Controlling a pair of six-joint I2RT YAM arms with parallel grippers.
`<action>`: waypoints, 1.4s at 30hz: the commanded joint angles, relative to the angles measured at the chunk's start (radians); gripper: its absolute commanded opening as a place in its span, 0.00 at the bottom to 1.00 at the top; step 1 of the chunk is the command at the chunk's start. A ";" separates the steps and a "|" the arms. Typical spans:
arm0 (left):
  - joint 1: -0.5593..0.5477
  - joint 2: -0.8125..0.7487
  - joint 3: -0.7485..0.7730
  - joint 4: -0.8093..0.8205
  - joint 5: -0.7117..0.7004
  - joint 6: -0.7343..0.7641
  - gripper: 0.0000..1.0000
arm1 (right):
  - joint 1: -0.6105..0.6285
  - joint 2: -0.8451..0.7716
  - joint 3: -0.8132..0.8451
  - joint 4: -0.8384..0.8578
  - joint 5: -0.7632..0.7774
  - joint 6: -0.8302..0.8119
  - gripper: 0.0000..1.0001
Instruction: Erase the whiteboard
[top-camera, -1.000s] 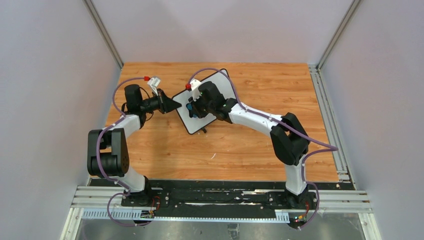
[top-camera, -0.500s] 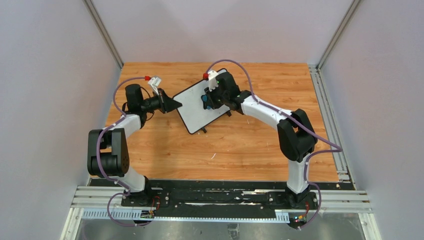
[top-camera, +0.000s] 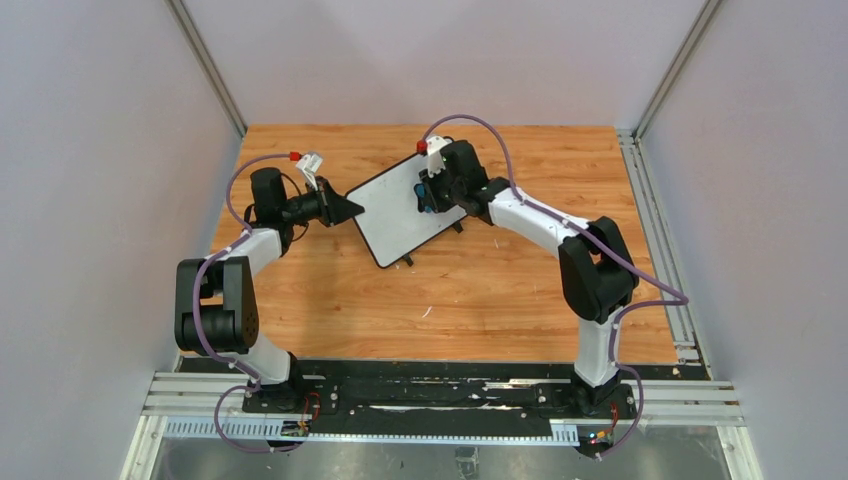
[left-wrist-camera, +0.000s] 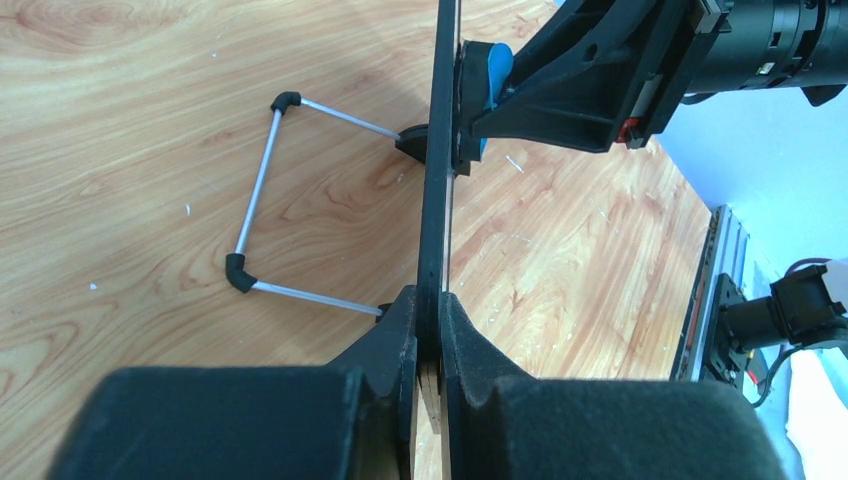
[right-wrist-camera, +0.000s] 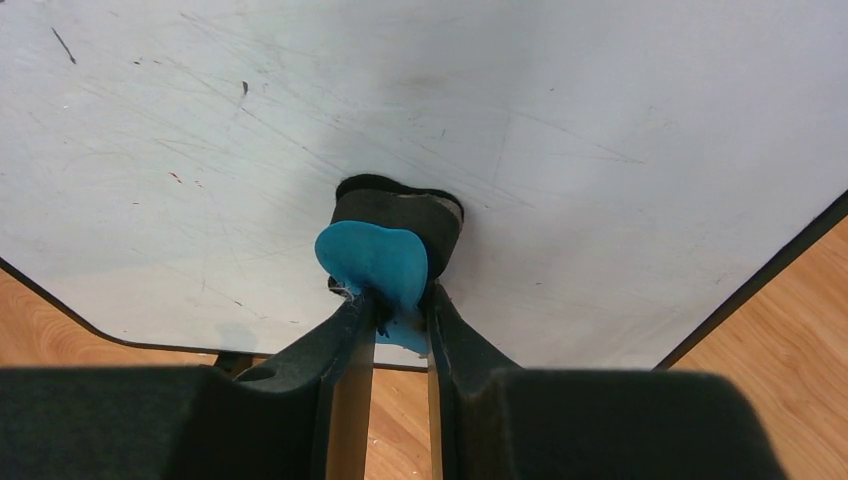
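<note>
The whiteboard (top-camera: 398, 215) stands tilted on the wooden table, a white board in a thin black frame. My left gripper (top-camera: 352, 209) is shut on its left edge; in the left wrist view (left-wrist-camera: 432, 310) both jaws pinch the board's black edge (left-wrist-camera: 437, 200), seen edge-on. My right gripper (top-camera: 424, 193) is shut on the blue eraser (top-camera: 421, 192) and presses it against the board's far right part. In the right wrist view my right gripper (right-wrist-camera: 397, 300) holds the eraser (right-wrist-camera: 372, 262), whose dark felt pad touches the white surface (right-wrist-camera: 300, 120). Faint scuffs and a few small dark and red marks show there.
The board's wire stand (left-wrist-camera: 262, 200) rests on the wooden table (top-camera: 450, 290) behind it. Grey walls enclose the table on three sides, and a metal rail (top-camera: 660, 230) runs along the right edge.
My right gripper has slid the eraser across the board from its left-middle toward the far right corner. The left gripper and the board have not moved.
</note>
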 joint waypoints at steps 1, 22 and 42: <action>0.000 0.010 -0.003 -0.053 -0.055 0.097 0.00 | 0.058 0.023 0.051 0.017 0.023 0.000 0.01; -0.001 0.011 -0.005 -0.055 -0.053 0.099 0.00 | 0.131 0.050 0.096 0.000 0.046 -0.016 0.00; 0.000 0.017 0.005 -0.069 -0.058 0.108 0.00 | -0.086 -0.024 0.001 0.002 0.069 -0.031 0.01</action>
